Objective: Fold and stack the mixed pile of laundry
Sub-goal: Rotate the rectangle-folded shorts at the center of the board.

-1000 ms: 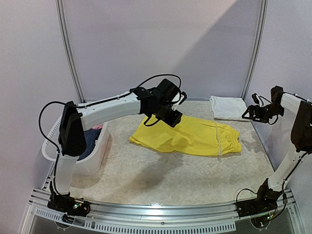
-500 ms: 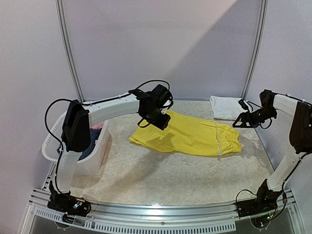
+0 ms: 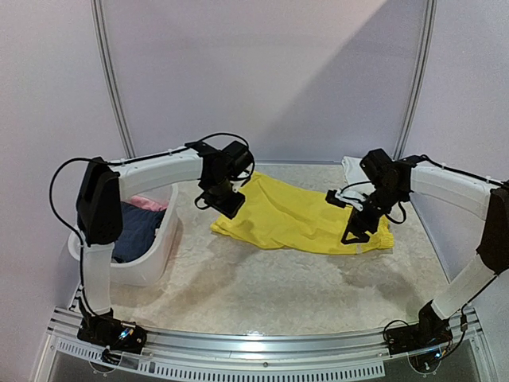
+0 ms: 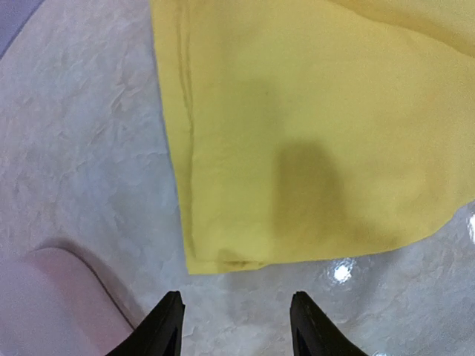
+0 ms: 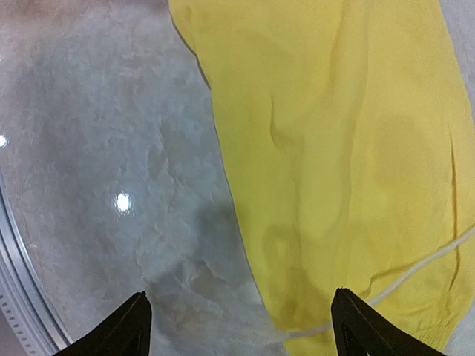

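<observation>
Fold in hand, by the look of it: yellow shorts (image 3: 302,223) spread flat in the middle of the worktop (image 3: 262,294), leg hems toward the basket (image 3: 163,239), waistband and white drawstring (image 5: 415,267) toward the right. Just off a hem corner, the left claw (image 3: 227,203), spread and empty; above the waistband end near its front edge, the right claw (image 3: 354,231), spread wide and likewise empty. Lower both together. Pinch only at corners and through every layer, catching hem stitching on the left and elastic on the right rather than loose middle cloth. Keep the drawstring out of the pinch. Lift just enough to clear the surface, carry one edge over to the other in step, and lay down edge on edge. Avoid dragging: thin cloth, likely to bunch on the crinkled cover. Smooth before letting go. Then halve again toward the size of the folded white T-shirt (image 3: 351,169) at the far right corner. Left for later: navy piece (image 3: 135,231) and pink piece (image 3: 147,201) inside the basket.
</observation>
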### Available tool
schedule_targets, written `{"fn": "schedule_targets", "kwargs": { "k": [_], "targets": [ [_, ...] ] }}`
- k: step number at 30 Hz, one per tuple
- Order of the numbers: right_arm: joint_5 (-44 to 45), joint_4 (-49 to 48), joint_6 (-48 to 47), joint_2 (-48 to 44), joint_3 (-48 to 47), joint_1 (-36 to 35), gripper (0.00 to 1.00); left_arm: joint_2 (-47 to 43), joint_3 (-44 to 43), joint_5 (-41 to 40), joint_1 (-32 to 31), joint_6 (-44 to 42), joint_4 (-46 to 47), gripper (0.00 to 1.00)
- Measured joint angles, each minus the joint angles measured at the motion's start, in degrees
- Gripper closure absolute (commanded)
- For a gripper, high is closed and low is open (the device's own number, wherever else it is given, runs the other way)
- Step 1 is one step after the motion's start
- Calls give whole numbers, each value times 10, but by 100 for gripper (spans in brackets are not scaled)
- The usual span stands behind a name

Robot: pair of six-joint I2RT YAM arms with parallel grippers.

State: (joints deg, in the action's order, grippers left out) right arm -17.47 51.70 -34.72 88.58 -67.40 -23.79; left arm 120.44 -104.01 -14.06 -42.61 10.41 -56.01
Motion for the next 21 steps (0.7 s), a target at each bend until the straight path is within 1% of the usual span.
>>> {"fn": "schedule_targets", "kwargs": {
  "k": [4,6,9,13,21],
  "targets": [
    [30,-55,4,39,-73,-93,15,-62,6,-23,23,28,-35,49],
    [43,-83,17,86,-131,-128,15,-92,-1,-35,35,43,-51,48],
    [59,-123,45,183,-237,-169,15,-136,-22,-48,52,63,-71,49],
    [77,-142,78,303,-355,-208,14,-189,-28,-59,58,77,-88,49],
    [100,-130,123,477,-547,-256,15,-274,28,-71,58,82,-90,49]
  ]
}}
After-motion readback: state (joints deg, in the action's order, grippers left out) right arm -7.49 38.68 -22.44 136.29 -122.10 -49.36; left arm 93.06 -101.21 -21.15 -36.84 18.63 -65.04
